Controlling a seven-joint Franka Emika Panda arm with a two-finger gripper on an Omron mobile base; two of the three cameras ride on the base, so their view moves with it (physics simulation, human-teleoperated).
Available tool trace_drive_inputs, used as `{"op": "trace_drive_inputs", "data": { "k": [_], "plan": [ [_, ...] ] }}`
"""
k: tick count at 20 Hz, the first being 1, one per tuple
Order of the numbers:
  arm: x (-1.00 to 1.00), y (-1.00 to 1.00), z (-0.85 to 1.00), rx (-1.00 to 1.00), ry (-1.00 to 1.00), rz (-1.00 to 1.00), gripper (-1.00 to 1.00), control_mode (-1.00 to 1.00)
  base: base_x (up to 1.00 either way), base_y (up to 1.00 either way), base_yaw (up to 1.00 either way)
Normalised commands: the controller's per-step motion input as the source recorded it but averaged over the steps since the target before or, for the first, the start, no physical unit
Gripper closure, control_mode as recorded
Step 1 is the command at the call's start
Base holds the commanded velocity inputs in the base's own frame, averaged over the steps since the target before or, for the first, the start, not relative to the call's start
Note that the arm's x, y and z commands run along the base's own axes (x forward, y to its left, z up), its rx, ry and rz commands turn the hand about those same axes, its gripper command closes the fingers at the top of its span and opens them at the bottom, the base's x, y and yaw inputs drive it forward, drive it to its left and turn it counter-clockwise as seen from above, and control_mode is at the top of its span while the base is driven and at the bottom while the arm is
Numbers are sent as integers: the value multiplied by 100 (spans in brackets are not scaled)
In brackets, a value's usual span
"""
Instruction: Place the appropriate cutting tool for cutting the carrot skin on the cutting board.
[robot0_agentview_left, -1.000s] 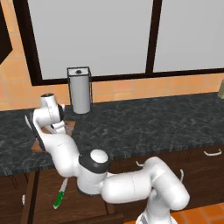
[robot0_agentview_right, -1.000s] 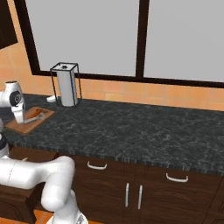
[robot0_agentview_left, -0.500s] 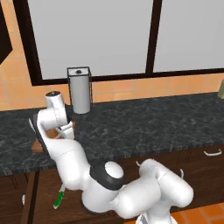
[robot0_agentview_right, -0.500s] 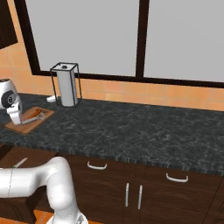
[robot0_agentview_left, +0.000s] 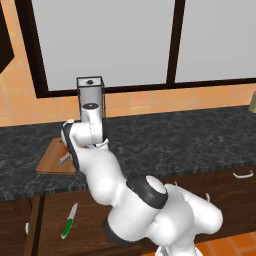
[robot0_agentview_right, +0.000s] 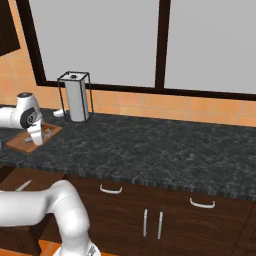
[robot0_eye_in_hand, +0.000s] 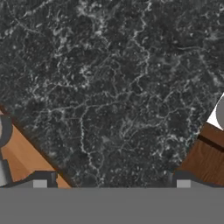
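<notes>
The brown cutting board (robot0_agentview_left: 50, 162) lies at the left end of the dark counter. On it rests the silver cutting tool (robot0_agentview_left: 64, 159); in the hand view its looped head (robot0_eye_in_hand: 4, 131) shows on the board's corner (robot0_eye_in_hand: 22, 159). My gripper (robot0_agentview_right: 36, 139) hangs over the counter, just off the board's right edge, pointing down. Its fingertips (robot0_eye_in_hand: 39, 183) stand wide apart with nothing between them, so the gripper (robot0_eye_in_hand: 111, 181) is open. The carrot is out of view.
A metal canister (robot0_agentview_left: 90, 95) stands against the tiled wall just behind the board. A green-handled knife (robot0_agentview_left: 69, 221) lies low in front of the cabinets. The dark counter (robot0_agentview_right: 150, 150) stretches far to the right, above cabinet doors with handles (robot0_agentview_right: 111, 189).
My hand has shifted right, off the board's middle, and the arm's elbow has swung round. The jaws have spread a little wider. The cutting tool stays on the board.
</notes>
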Motion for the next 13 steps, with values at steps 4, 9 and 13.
{"op": "trace_drive_inputs", "data": {
  "k": [4,9,13],
  "plan": [
    [18,-86,19,7,0,0,-100,-100,0,0,0],
    [15,-85,22,7,0,0,-100,-100,0,0,0],
    [8,-83,25,7,0,0,-100,-100,0,0,0]
  ]
}}
